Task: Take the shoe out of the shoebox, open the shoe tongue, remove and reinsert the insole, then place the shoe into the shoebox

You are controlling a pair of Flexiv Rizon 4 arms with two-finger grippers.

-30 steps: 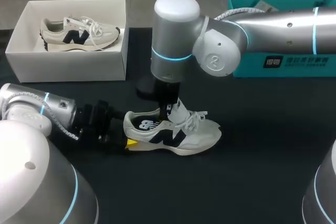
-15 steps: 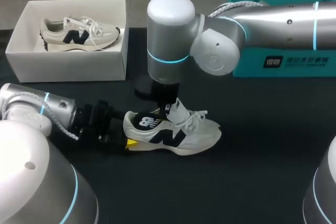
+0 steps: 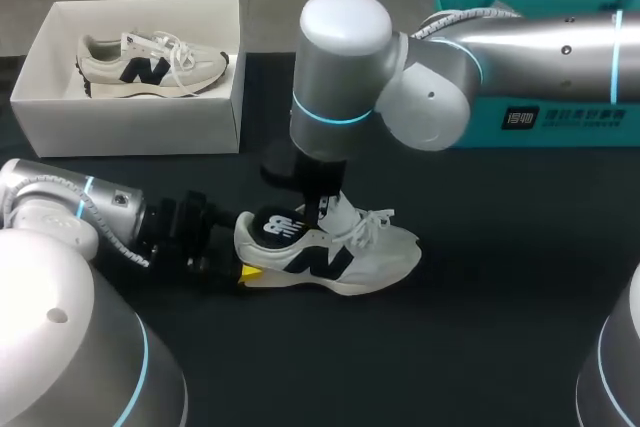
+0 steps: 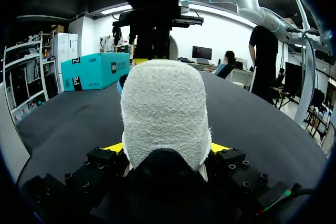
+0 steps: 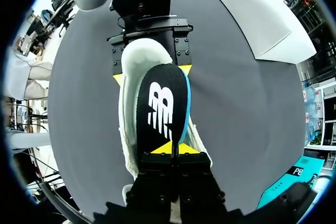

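- Shoebox [image 3: 130,122] at far-left corner of worktop [image 3: 500,327], w/ 2nd shoe [image 3: 150,62] inside; teal box [image 3: 545,117] far right.
- Shoe [image 3: 335,255] lies mid-worktop, outside shoebox, toe to the right.
- L pincer [image 3: 250,271] clamped on shoe heel; in L wrist view the heel blocks most of what's ahead.
- R arm [image 3: 345,77] hangs over shoe, covers only front part of its opening in head view.
- R wrist view only: R pincer [image 5: 171,148] pinched together on front end of black insole [image 5: 160,108].
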